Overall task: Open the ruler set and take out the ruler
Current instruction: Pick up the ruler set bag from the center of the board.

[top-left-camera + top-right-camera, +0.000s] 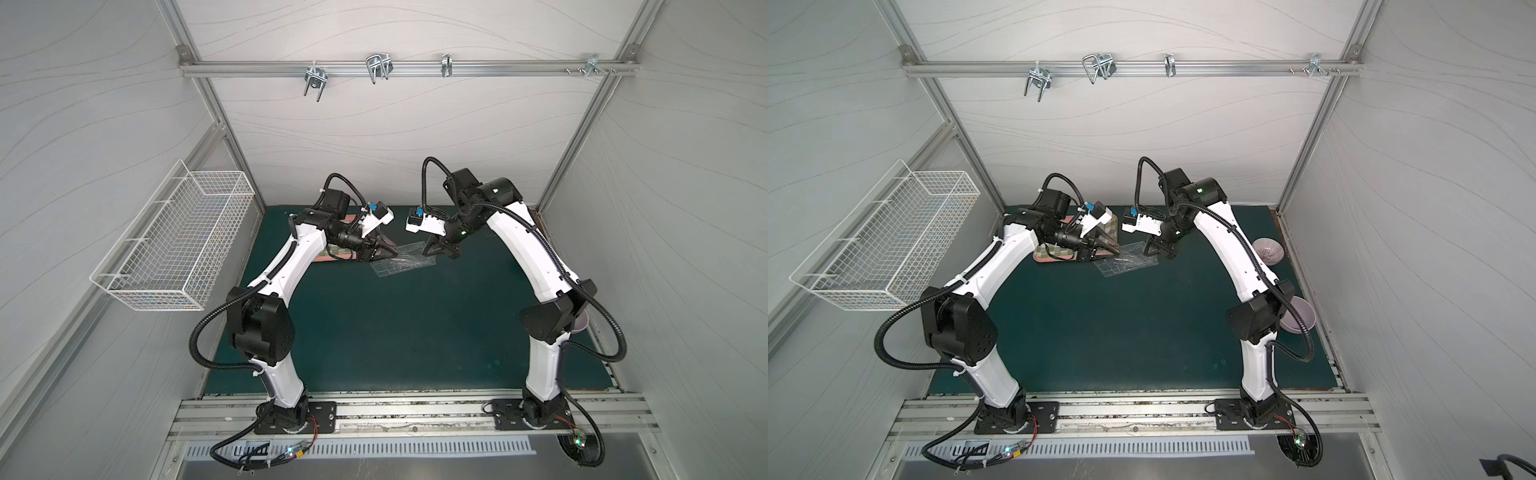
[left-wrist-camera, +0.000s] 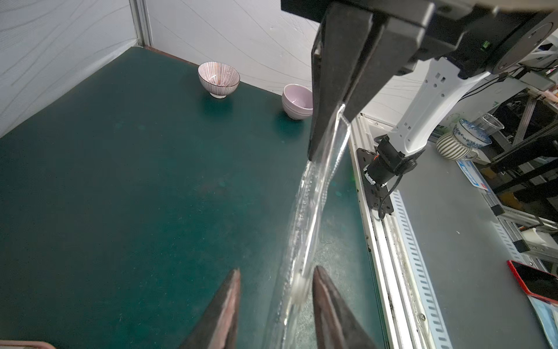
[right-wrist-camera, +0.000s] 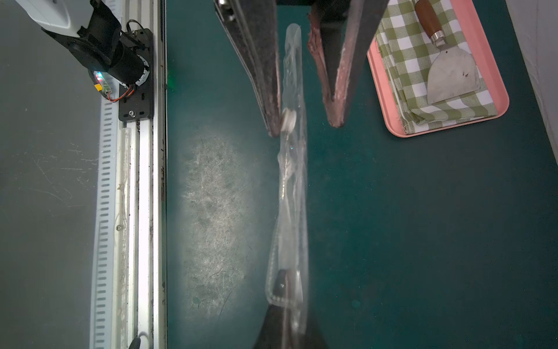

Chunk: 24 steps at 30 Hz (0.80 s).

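The ruler set (image 1: 400, 264) (image 1: 1126, 263) is a see-through pouch held off the green mat between the two arms, edge-on in both wrist views (image 2: 314, 211) (image 3: 291, 181). My right gripper (image 3: 287, 278) (image 1: 430, 249) is shut on one end of it. My left gripper (image 2: 276, 272) (image 3: 304, 125) (image 1: 1113, 249) straddles the other end, jaws apart. One finger rests against the white snap button (image 2: 299, 287) (image 3: 288, 119) and the other stands clear. I cannot make out the ruler inside the clear plastic.
A pink-rimmed tray (image 3: 495, 90) with a green checked cloth and a metal scraper (image 3: 450, 75) lies beside the left gripper. A striped bowl (image 2: 218, 79) and a lilac bowl (image 2: 297, 101) stand by the right wall. A wire basket (image 1: 178, 241) hangs on the left wall.
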### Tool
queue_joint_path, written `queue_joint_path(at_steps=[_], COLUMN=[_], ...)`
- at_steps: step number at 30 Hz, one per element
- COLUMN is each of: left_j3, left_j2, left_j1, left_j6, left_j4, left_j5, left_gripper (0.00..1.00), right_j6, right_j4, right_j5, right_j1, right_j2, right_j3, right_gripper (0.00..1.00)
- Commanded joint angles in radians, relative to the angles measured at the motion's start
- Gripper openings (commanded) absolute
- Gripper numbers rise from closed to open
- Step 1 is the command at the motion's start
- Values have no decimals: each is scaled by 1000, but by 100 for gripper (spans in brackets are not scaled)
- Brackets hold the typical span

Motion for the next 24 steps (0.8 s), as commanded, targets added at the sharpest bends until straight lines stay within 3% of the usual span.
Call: queue_joint_path(at_steps=[1, 5, 24], left_j3=[4, 14, 40], left_j2=[-29, -21, -16], left_j1=[-4, -4, -4], left_j6=[7, 14, 50], left_j4=[33, 13, -41], left_j5=[38, 55, 65], left_gripper=[36, 25, 1], right_j6=[-50, -52, -43], right_j4=[-31, -27, 24], right_j5=[-15, -14, 16], right_j1=[7, 8, 3], right_j2=[8, 4, -17], right_j3=[15, 15, -17], right_gripper=[0, 0, 0])
